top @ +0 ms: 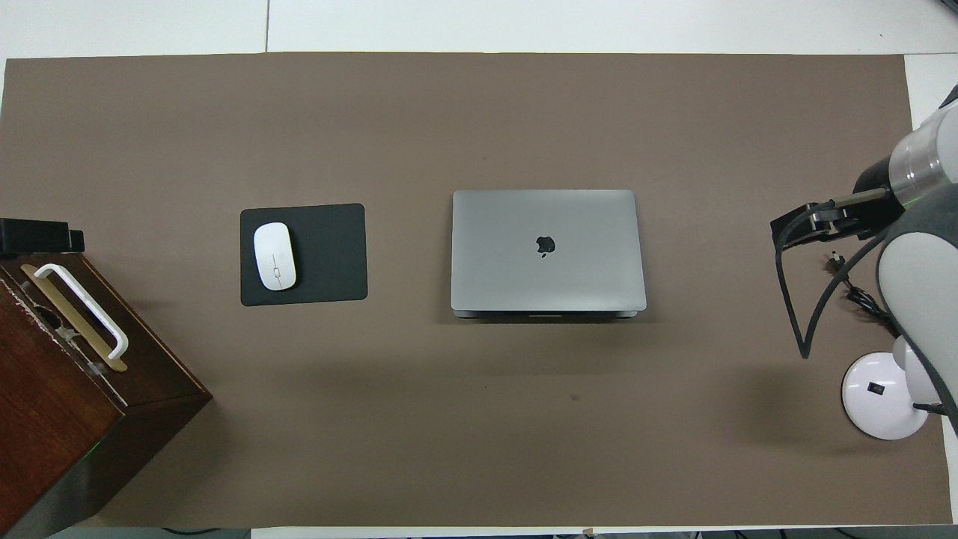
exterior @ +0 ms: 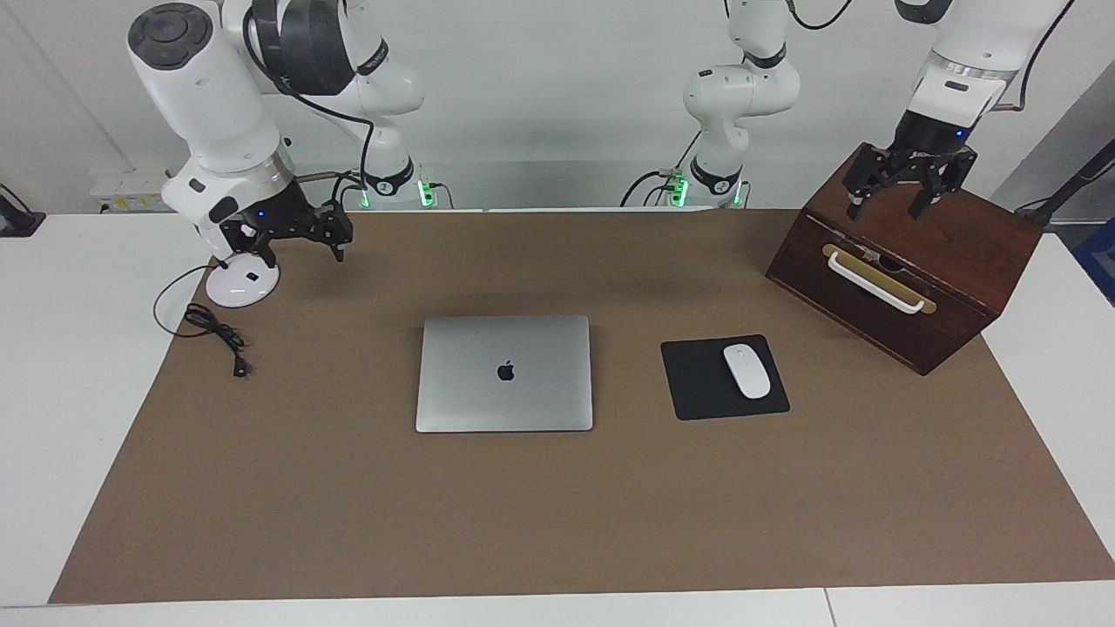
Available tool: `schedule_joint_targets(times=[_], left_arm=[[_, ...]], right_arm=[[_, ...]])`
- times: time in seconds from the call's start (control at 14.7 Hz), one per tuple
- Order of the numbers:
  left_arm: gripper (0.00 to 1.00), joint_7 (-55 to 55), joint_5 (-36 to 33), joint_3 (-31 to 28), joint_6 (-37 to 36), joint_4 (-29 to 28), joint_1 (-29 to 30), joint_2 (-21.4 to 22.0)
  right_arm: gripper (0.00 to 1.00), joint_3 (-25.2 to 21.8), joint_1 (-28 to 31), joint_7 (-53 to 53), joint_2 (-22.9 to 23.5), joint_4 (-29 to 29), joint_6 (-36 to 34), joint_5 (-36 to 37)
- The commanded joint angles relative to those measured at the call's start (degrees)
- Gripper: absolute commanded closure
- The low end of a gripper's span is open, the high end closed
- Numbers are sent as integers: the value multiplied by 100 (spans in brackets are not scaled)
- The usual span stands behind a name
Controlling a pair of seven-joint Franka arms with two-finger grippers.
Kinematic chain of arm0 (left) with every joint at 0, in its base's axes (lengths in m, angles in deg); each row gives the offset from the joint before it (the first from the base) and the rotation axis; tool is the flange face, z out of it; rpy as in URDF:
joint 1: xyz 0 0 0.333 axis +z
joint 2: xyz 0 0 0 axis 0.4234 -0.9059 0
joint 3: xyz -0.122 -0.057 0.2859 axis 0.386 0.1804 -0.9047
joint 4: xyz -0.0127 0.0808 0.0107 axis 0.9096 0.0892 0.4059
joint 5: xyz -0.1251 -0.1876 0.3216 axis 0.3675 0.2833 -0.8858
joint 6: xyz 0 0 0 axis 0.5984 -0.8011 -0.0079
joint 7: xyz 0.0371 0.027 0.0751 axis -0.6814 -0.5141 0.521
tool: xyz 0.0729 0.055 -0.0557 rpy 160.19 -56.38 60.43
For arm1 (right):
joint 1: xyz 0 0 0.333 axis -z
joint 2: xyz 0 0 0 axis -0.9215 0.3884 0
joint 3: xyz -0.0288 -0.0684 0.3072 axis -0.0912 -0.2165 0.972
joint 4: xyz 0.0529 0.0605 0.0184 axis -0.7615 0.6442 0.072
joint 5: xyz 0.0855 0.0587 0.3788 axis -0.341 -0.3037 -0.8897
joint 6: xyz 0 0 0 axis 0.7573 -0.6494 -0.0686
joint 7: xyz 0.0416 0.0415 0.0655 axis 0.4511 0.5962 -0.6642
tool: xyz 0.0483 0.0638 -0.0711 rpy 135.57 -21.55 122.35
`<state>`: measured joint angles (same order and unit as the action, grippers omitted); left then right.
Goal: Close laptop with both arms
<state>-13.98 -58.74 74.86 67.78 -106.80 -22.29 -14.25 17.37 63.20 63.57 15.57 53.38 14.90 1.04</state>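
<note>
The silver-grey laptop point(exterior: 505, 373) lies shut and flat in the middle of the brown mat, its lid with the dark apple logo facing up; it also shows in the overhead view point(top: 546, 251). My left gripper point(exterior: 910, 190) hangs open and empty over the top of the wooden box, well away from the laptop; only its tip shows in the overhead view point(top: 37, 236). My right gripper point(exterior: 292, 244) hangs open and empty above the mat near the lamp base, toward the right arm's end, and it shows in the overhead view point(top: 804, 224) too.
A dark wooden box point(exterior: 949, 252) with a white handle stands toward the left arm's end. A white mouse point(exterior: 746, 371) lies on a black mouse pad point(exterior: 692, 383) beside the laptop. A white round lamp base point(exterior: 242, 286) and a black cable point(exterior: 213, 331) lie at the right arm's end.
</note>
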Motion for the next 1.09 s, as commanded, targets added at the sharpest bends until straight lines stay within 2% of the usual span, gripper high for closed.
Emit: schedule_joint_targets(times=[0.0,0.2,0.41,1.02], left_arm=[[0,66,-114,33,-372,499,75,-305],[0,66,-105,7,-452,605,23,-411],[0,66,-114,-2,-409,729,-39,-709],[0,66,-193,-29,-848,720,-241,-710]], right_arm=[[0,-32,77,34,-84,101,99,29],[0,-14,210,34,-84,101,99,-15],[0,-14,245,51,-66,74,99,-24],[0,-23,307,51,-66,74,99,-24]])
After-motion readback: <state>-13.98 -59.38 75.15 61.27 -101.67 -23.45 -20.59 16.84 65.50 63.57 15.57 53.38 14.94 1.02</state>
